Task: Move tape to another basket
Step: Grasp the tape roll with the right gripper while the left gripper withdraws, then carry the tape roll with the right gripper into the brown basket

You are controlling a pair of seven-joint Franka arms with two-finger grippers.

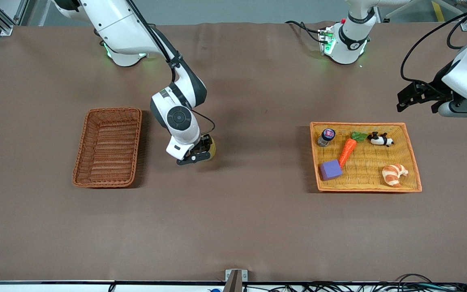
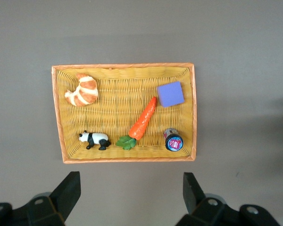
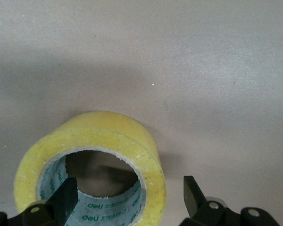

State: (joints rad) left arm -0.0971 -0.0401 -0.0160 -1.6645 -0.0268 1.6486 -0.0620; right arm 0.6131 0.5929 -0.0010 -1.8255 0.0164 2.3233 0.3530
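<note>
Grasping step: yellow see-through ring of tape (image 3: 92,165) about to be grasped by right gripper (image 1: 199,153) on bare table between 2 baskets, next swing over reddish-brown woven wicker basket (image 1: 80,161) and drop; left gripper (image 2: 132,195) released, waiting above orange-rimmed yellow tray (image 2: 194,113).

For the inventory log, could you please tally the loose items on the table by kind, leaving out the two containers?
Toy food: 2, the croissant and the carrot
Toy animal: 1, the panda
Block: 1, the purple block
Small jar: 1, the jar
Tape roll: 1, the tape
Total: 6
</note>
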